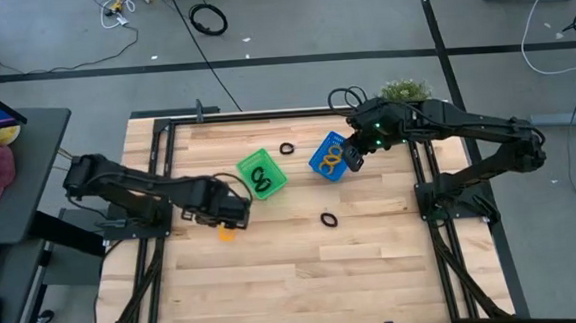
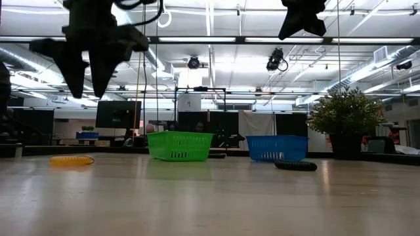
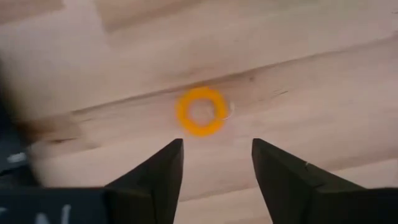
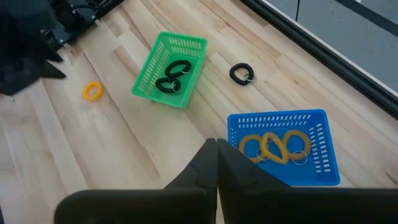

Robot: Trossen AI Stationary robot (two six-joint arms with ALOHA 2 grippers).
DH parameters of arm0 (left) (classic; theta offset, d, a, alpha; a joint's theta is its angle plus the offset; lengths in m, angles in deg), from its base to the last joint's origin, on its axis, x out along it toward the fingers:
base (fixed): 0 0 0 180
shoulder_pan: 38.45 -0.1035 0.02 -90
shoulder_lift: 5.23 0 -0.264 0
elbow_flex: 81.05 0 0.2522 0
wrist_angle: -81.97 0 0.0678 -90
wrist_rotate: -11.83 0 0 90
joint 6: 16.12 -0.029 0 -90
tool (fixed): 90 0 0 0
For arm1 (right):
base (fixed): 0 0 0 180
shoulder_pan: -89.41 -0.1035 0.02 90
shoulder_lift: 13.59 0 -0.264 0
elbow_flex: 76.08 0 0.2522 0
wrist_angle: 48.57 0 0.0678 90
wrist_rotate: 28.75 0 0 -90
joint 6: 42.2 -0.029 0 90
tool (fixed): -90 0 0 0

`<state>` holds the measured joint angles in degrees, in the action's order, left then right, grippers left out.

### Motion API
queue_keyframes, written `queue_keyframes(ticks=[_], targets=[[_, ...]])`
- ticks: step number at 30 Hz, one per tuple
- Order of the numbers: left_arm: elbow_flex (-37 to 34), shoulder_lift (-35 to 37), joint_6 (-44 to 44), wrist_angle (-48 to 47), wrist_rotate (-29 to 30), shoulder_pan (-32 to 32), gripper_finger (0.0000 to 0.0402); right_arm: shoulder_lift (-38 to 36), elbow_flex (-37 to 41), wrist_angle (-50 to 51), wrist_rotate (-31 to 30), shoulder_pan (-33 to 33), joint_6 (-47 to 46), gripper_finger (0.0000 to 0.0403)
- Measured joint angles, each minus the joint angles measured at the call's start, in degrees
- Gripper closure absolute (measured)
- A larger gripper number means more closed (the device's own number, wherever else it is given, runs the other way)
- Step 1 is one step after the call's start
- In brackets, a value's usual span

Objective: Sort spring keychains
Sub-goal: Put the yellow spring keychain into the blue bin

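Two black coiled keychains (image 4: 172,77) in green plastic basket (image 1: 243,168); orange coiled keychains (image 4: 275,147) in blue basket (image 1: 320,164). Left gripper (image 3: 214,168) spread above loose orange coil (image 3: 201,111). Right gripper (image 4: 216,163) pressed together, above blue basket's 3 o'clock edge.

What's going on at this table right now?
Two arms are sorting spring keychains by colour. The left gripper hangs open above an orange keychain on the table. The right gripper is shut and empty over the blue basket holding orange ones; the green basket holds black ones. Two black keychains lie loose.
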<state>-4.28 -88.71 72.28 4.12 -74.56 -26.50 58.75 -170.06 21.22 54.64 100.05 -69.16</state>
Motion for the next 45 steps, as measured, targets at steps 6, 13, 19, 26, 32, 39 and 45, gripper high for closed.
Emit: queue_keyframes(ticks=[6, 13, 19, 26, 32, 39, 45], targets=[[-9.2, 0.0, 2.9, 15.2, -2.4, 0.2, 0.0216, 0.0, 0.0, -0.5, 0.0, 0.0, 0.0, 0.0399], [-14.6, 0.0, 3.6, 19.6, -2.5, 0.2, 0.0225, 0.0, 0.0, -0.6, 0.0, 0.0, -1.1, 0.0399], [-16.2, -0.5, 0.9, 21.3, -4.5, 0.2, 0.0225, 0.0, 0.0, -1.0, 0.0, 0.0, -1.3, 0.0399], [-16.7, -0.9, 6.0, 15.9, -0.6, 0.2, 0.0225, 0.0, 0.0, -1.6, 0.0, 0.0, -1.3, 0.0399], [-16.6, -1.9, 5.5, 17.0, -0.7, 0.2, 0.0225, 0.0, 0.0, -2.2, 0.0, 0.0, -1.3, 0.0399], [-16.6, -6.9, 3.5, 20.1, -4.2, 0.2, 0.0225, 0.0, 0.0, -2.9, 0.0, 0.0, -1.1, 0.0399], [-16.5, -9.0, 3.3, 23.0, -4.9, 0.2, 0.0230, 0.0, 0.0, -2.9, 0.0, 0.0, -1.1, 0.0399]])
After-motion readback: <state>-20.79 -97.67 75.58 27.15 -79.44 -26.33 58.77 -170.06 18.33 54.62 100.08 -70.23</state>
